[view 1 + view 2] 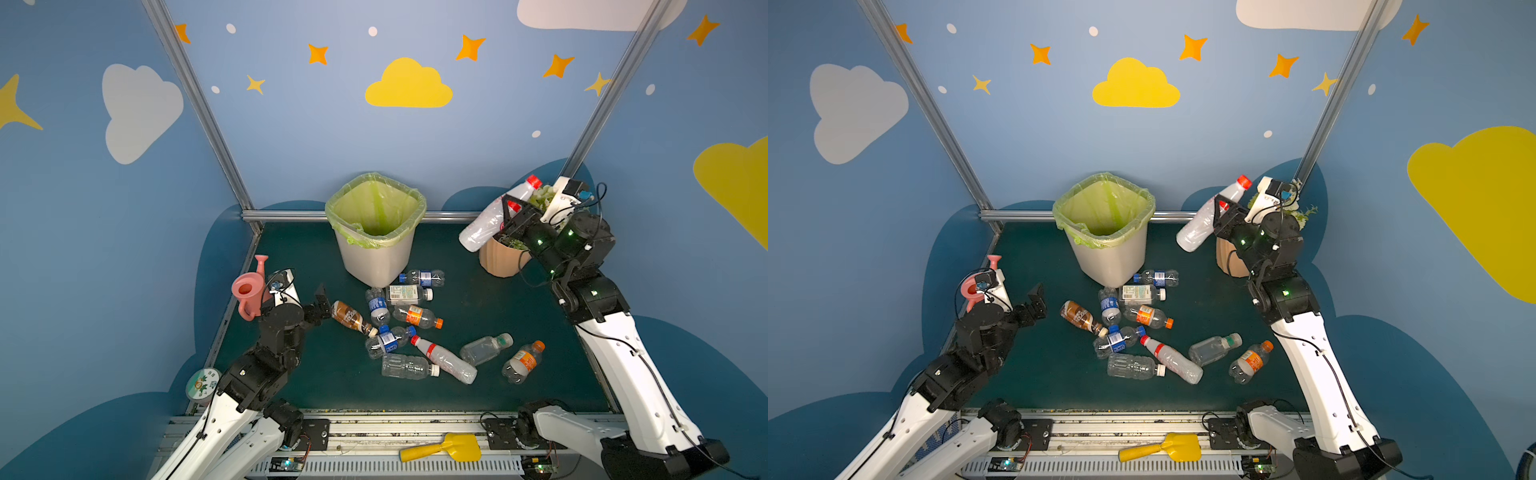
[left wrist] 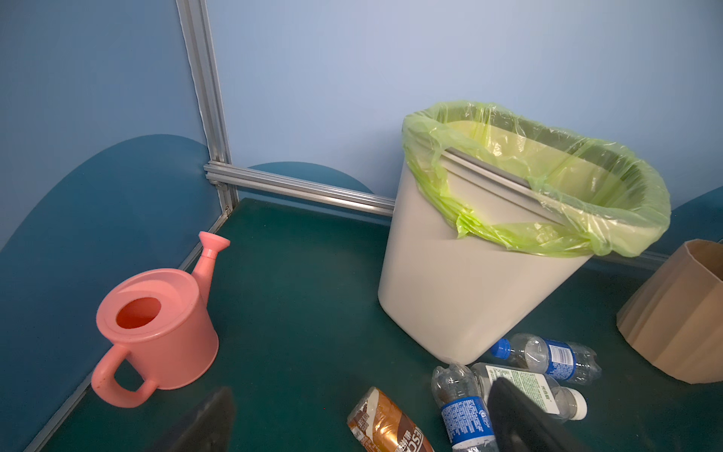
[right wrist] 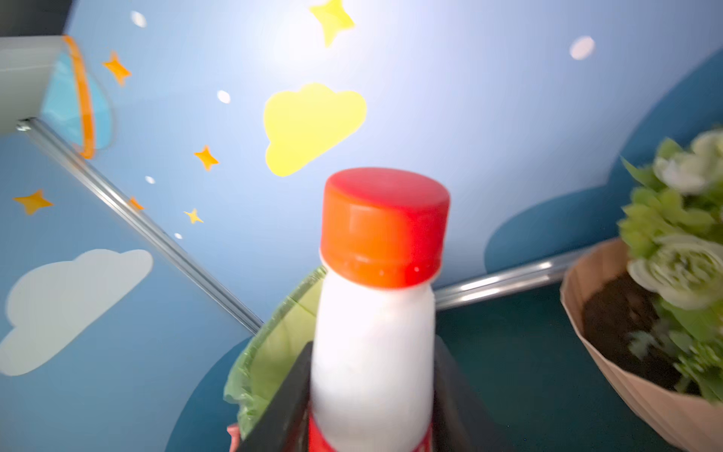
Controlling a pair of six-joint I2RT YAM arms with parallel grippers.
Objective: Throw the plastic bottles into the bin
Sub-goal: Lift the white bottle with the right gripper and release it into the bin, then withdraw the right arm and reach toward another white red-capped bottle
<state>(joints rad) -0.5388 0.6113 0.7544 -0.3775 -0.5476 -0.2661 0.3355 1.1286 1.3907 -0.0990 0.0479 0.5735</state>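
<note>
Now the right gripper [image 1: 509, 212] clamps a white bottle [image 1: 486, 226], held high, right of the bin [image 1: 376, 257].
Left gripper [image 1: 323, 301] gapes wide left of it, loose bottles [image 1: 415, 315] in front.

- We see the left arm [image 1: 257, 365] bent low at the left side, with the forearm pointing toward the middle.
- We find the left gripper [image 1: 323, 301] just above the table, jaws spread wide and empty; its fingers [image 2: 516, 415] show dark in the wrist view.
- We see the right arm [image 1: 623, 361] reaching far back at the right, wrist raised.
- We find the right gripper [image 1: 513, 211] clamped on the upper part of a bottle [image 1: 484, 226], which it holds in the air with the cap tilted upward.
</note>
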